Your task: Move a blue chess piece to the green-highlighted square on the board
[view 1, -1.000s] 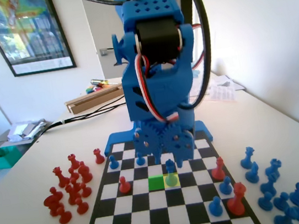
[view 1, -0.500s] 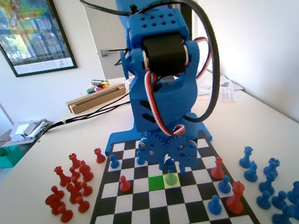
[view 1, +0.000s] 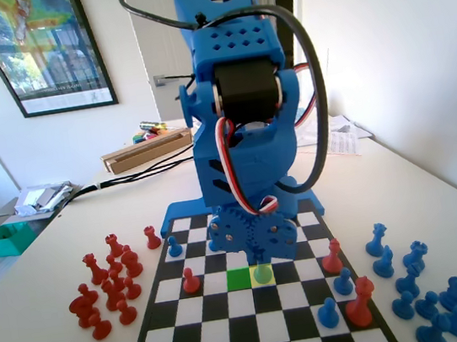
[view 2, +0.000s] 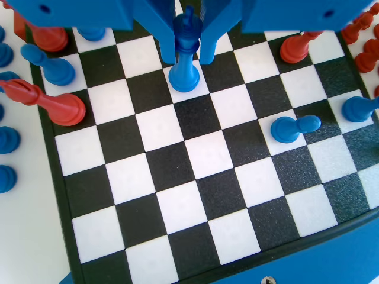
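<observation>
Opposite-end view; wrist close above board [view 2: 195,154]

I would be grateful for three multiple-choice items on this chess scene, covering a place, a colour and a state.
1. The blue chess piece stands on
A. the yellow square
B. the green-highlighted square
C. the table

2. Off the board, at the fixed view's left, the pieces are
A. blue
B. red
C. green

3. The gripper is
A. raised high
B. lying flat
C. low, one jaw on each side of the piece

Answers: 1 A, its base tints yellow beside the green-highlighted square. 2 B, the red cluster. 3 C, per the wrist view.
</observation>
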